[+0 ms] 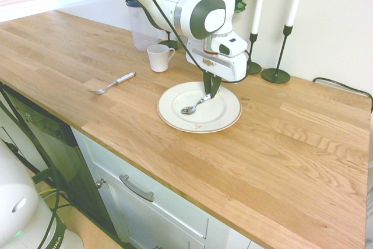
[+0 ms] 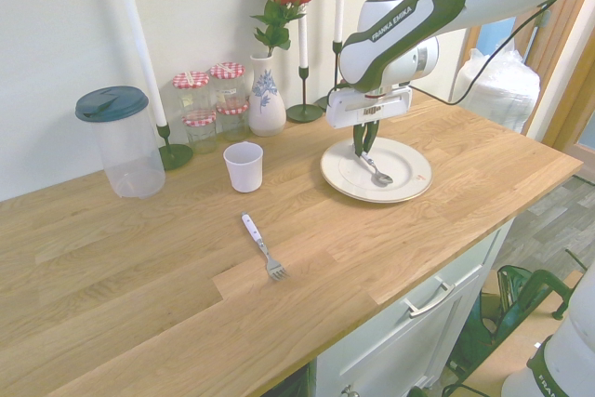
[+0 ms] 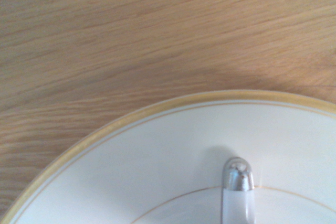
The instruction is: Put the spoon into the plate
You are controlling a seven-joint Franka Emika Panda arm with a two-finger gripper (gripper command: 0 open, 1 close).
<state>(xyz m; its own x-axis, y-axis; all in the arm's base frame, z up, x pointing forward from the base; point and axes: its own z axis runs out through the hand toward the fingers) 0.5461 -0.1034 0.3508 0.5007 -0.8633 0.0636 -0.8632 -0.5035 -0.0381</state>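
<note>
The round cream plate (image 1: 228, 119) lies on the wooden counter, right under my gripper (image 1: 211, 89). The small silver spoon (image 1: 194, 107) slants down from the dark fingers, which are shut on its handle end. Its bowl rests low on the plate's middle, pointing toward the counter's front edge. From the other side the gripper (image 2: 363, 144) stands over the plate (image 2: 412, 174) with the spoon (image 2: 377, 173) on the white surface. In the wrist view the spoon handle's rounded end (image 3: 239, 181) shows above the plate (image 3: 157, 156) and its gold rim line.
A fork (image 1: 114, 83) lies on the counter left of the plate, beside a white cup (image 1: 159, 58). A clear lidded jug (image 2: 125, 141), jars (image 2: 209, 99), a rose vase (image 2: 267, 90) and candlesticks (image 1: 278, 45) line the wall behind.
</note>
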